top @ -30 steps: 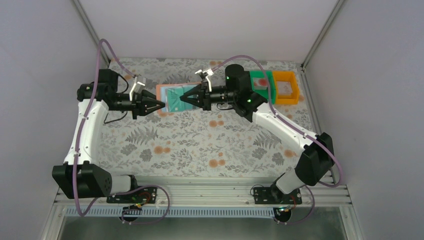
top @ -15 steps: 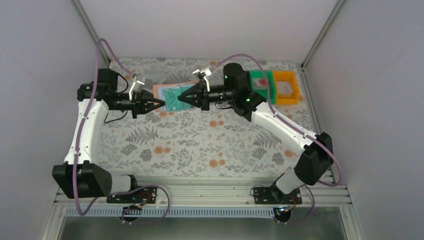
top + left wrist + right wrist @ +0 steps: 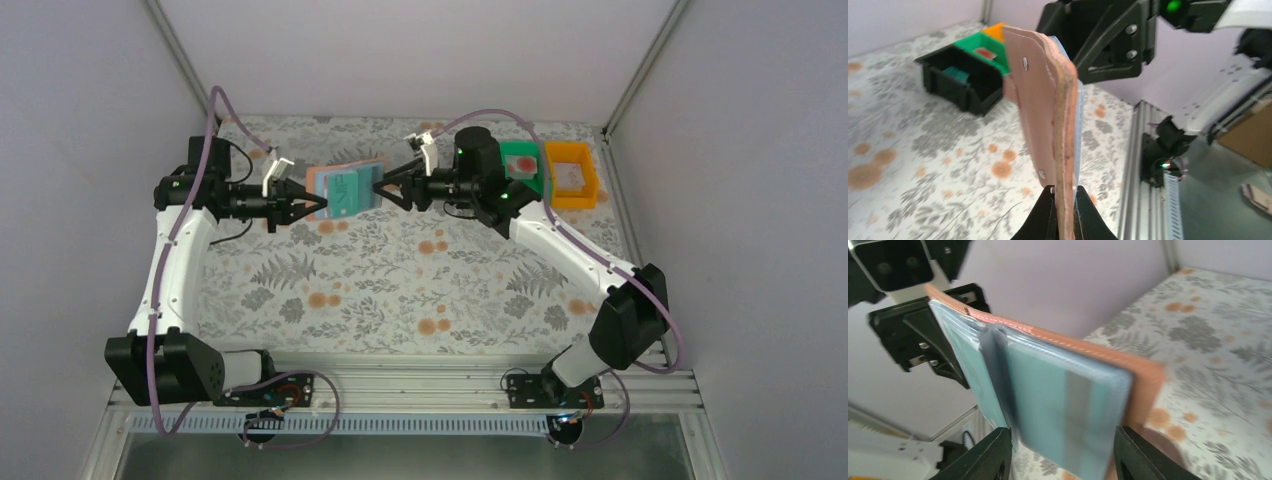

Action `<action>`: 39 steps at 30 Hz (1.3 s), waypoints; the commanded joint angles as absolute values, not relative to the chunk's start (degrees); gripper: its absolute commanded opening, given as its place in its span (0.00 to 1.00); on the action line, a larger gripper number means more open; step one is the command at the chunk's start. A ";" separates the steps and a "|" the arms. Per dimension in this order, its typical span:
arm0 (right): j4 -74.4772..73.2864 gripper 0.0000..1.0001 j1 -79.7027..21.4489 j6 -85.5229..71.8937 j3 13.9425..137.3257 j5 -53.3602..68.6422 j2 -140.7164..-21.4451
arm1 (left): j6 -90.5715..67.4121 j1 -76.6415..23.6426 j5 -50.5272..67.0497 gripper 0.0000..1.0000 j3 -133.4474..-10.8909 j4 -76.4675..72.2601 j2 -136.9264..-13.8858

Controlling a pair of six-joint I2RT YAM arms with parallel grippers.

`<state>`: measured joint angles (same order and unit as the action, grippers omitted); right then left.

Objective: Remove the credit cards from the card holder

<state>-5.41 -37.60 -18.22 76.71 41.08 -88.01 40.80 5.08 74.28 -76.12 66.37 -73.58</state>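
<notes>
Moved: the right end effector (image 3: 380,190) has parted its jaws and pulled back a little to the right. The holder (image 3: 343,190) now stands more upright and looks narrower than before.
Left end effector (image 3: 1063,202): closed narrow on the holder's near edge, carrying it above the bench (image 3: 400,290).
Right end effector now: jaws wide, with the holder's free end just in front of them. Whether they touch it cannot be told.
Holder: upper centre of the top view, between the two end effectors. Its salmon outside faces the left wrist and its blue inside faces the right wrist.
Teal card (image 3: 1043,410): it has a grey stripe and sits in the holder's pocket.
Bins: upper right of the top view. The black bin (image 3: 958,85), green bin (image 3: 522,180) and orange bin (image 3: 590,190) stand side by side.
</notes>
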 commanded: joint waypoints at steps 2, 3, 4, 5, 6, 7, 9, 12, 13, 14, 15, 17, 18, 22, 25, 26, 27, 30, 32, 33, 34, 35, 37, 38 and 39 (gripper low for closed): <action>-10.82 0.55 -36.64 -17.05 76.98 32.76 -84.97 | 27.45 5.12 60.51 0.02 -74.25 53.24 -72.30; -10.86 0.55 -36.84 -17.05 77.06 32.08 -84.72 | 26.52 5.10 59.41 0.02 -73.91 52.47 -72.36; -10.44 0.55 -37.29 -17.08 77.06 31.72 -84.66 | 26.09 5.08 59.41 0.02 -73.77 52.16 -72.48; -9.96 0.56 -37.95 -17.12 77.19 31.29 -84.70 | 26.07 4.97 60.05 0.03 -73.67 52.25 -72.63; -9.72 0.57 -38.83 -17.02 77.59 30.94 -85.15 | 26.41 4.82 61.28 0.02 -73.72 52.64 -72.72; -9.60 0.59 -39.75 -16.97 78.32 30.81 -85.78 | 26.88 4.65 62.67 0.02 -73.89 53.29 -72.84; -8.98 0.62 -41.12 -17.09 79.83 32.56 -87.65 | 28.41 4.46 64.83 0.03 -74.27 54.62 -72.98; -7.14 0.64 -42.51 -17.75 81.37 35.91 -90.64 | 30.60 4.47 68.08 0.02 -74.85 56.72 -72.95; -6.63 0.64 -42.80 -17.97 81.99 36.63 -91.68 | 31.68 4.48 69.29 0.02 -74.90 57.57 -72.86; -6.03 0.64 -43.07 -18.16 82.53 37.63 -92.51 | 32.86 4.44 70.62 0.02 -75.10 58.54 -72.94; -4.98 0.64 -43.19 -18.31 82.99 39.11 -93.29 | 33.99 4.41 71.77 0.02 -75.28 59.55 -72.81; -3.20 0.64 -43.37 -18.32 84.06 42.56 -94.80 | 36.20 4.39 73.38 0.02 -75.76 61.37 -72.81; -3.23 0.62 -43.43 -17.86 85.01 43.93 -95.77 | 37.80 4.35 74.11 0.02 -76.07 62.63 -72.91; -4.02 0.41 -43.47 -16.50 86.04 46.82 -97.12 | 44.41 4.39 77.69 0.02 -77.69 68.52 -73.08; -2.78 0.20 -43.42 -15.81 84.81 49.63 -96.38 | 45.81 4.40 78.23 0.02 -78.12 69.51 -73.31; -2.58 0.15 -43.35 -15.18 84.35 50.23 -96.07 | 45.80 4.40 78.22 0.02 -78.13 69.52 -73.38; -2.51 0.11 -43.27 -14.60 83.84 50.43 -95.77 | 45.79 4.38 78.22 0.03 -78.07 69.54 -73.41; -2.68 0.05 -42.65 -13.50 82.53 51.34 -95.71 | 45.71 4.39 77.98 0.02 -78.05 69.43 -73.30; -2.82 0.04 -42.42 -12.44 82.19 53.74 -93.95 | 46.23 4.35 78.08 0.02 -78.25 69.83 -73.24; -2.92 0.04 -42.37 -11.40 82.00 55.45 -93.51 | 46.82 4.39 78.25 0.03 -78.35 70.33 -73.15; -3.30 0.04 -42.36 -10.12 81.86 56.72 -93.17 | 47.45 4.39 78.45 0.02 -78.50 70.84 -73.11; -3.97 0.04 -42.39 -8.72 81.93 57.61 -92.82 | 47.99 4.38 78.62 0.02 -78.63 71.32 -73.14; -5.99 0.04 -42.36 -6.44 82.46 59.37 -92.41 | 48.33 4.36 78.66 0.02 -78.74 71.63 -73.20; -7.05 0.04 -42.36 -4.99 82.83 60.68 -92.11 | 48.34 4.39 78.66 0.02 -78.73 71.64 -73.15; -8.01 0.04 -42.36 -3.94 83.10 62.00 -91.93 | 48.34 4.39 78.66 0.02 -78.68 71.64 -73.27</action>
